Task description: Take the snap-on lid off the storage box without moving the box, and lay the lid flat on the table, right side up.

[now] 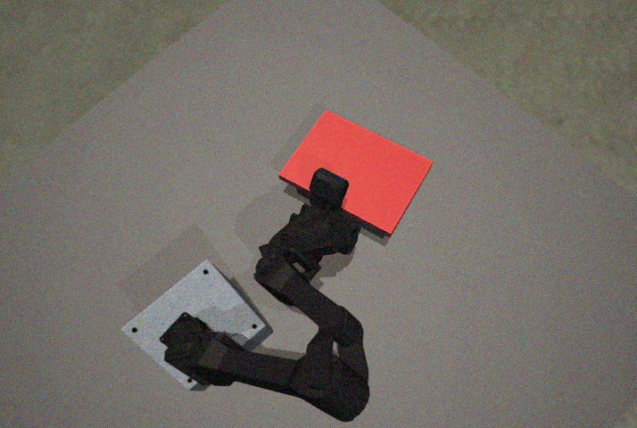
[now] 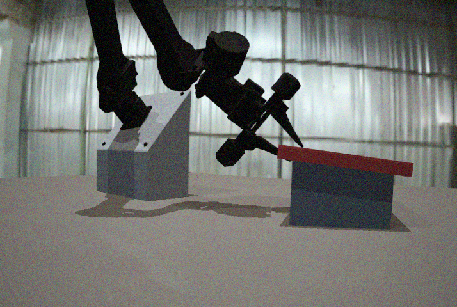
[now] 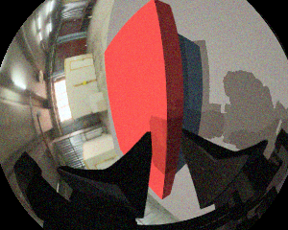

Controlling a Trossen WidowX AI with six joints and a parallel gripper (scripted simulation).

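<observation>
The red lid (image 1: 369, 166) (image 2: 356, 162) (image 3: 136, 77) lies over the dark blue box (image 2: 341, 197) (image 3: 191, 81), red top face up. In the exterior view it is tilted: its edge on the gripper's side is raised, and its far edge slopes down past the box's other wall. The box stands upright on the table (image 2: 236, 260) (image 1: 481, 302). My gripper (image 2: 296, 153) (image 3: 165, 134) is shut on the lid's near edge, one finger on the top face and one below the overhanging rim. The fingertips are hidden in the top view.
A grey block with a sloped top (image 1: 213, 287) (image 2: 169, 155) and black screw holes stands beside the box, with a gap between them. The arm's base end sits on its slope. The arm reaches from there across the gap to the lid.
</observation>
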